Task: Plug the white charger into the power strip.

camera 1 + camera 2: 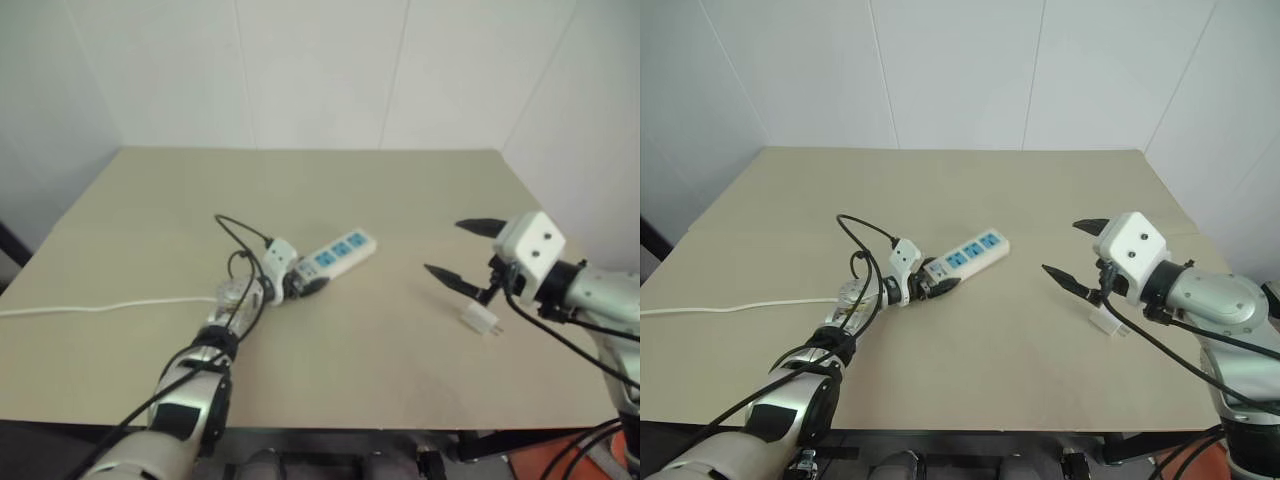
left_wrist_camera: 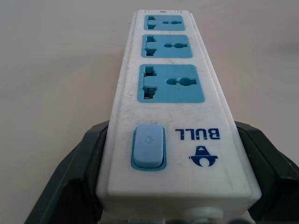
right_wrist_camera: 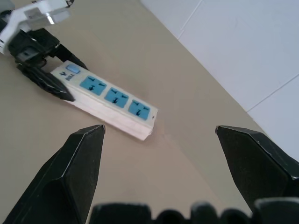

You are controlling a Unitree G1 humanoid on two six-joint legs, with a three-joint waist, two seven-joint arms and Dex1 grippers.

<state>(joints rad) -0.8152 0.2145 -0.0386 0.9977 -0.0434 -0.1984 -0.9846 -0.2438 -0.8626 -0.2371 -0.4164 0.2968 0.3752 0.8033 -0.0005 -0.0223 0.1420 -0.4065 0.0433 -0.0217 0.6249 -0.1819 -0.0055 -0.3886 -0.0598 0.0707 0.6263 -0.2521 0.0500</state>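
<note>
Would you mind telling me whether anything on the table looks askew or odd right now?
The power strip lies diagonally, its switch end clamped in the left gripper. The white charger lies loose on the table beneath the open right gripper. Nothing looks damaged.

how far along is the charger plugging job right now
Done: the left hand has closed on the switch end of the power strip. In hand: only the strip; all three blue sockets are empty. Left: the white charger lies on the table below the open right hand, still to be picked up and plugged in.
</note>
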